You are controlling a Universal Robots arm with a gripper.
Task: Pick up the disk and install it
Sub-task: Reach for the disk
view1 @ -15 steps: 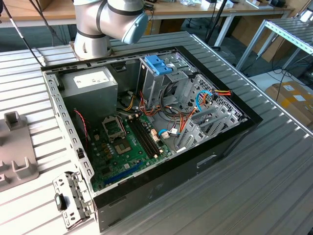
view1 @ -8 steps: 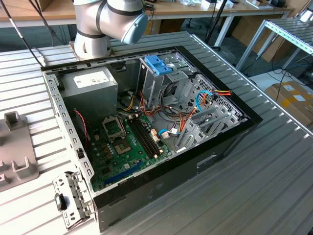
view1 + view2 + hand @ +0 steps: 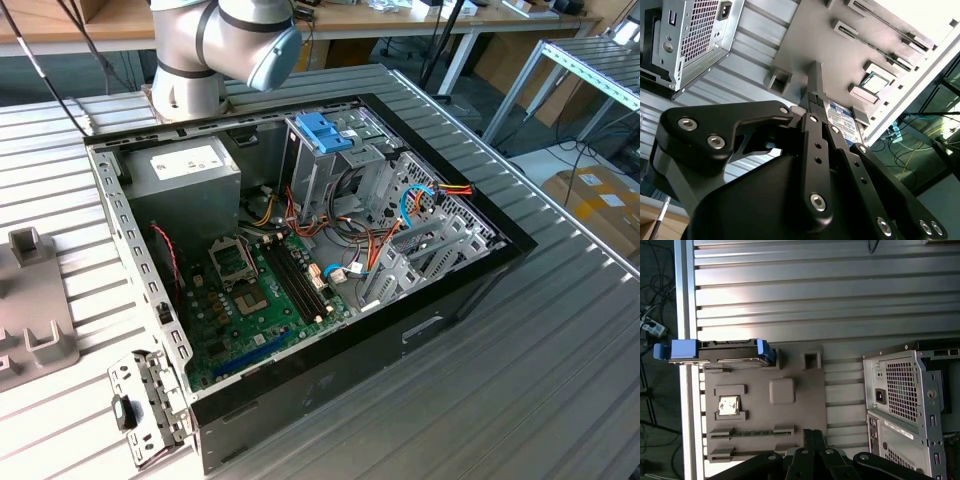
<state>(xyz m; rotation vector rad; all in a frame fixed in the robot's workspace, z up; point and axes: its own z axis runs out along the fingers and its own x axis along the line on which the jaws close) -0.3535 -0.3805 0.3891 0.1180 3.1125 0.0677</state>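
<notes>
Pick and install both remain for you: your claw (image 3: 814,95) is closed on nothing over the grey tray (image 3: 800,405) where the disk (image 3: 715,351) stands on edge, outside the open computer case (image 3: 420,330).

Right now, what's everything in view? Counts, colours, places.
disk: 1, dark body in a light blue carrier, standing on edge at one end of the tray
tray: 1, grey, on the table beside the case's rear
chip: 1, silver, in a tray pocket
computer case: 1, black, side open, on the table
power supply: 1, grey, inside the case
motherboard: 1, green, on the case floor
latch piece: 1, blue, atop the drive cage
table: 1, ribbed silver, under everything
arm: 1, silver with a light blue cap, beyond the case in the exterior view
tool: 1, black, shut and empty, over the tray near the disk
</notes>
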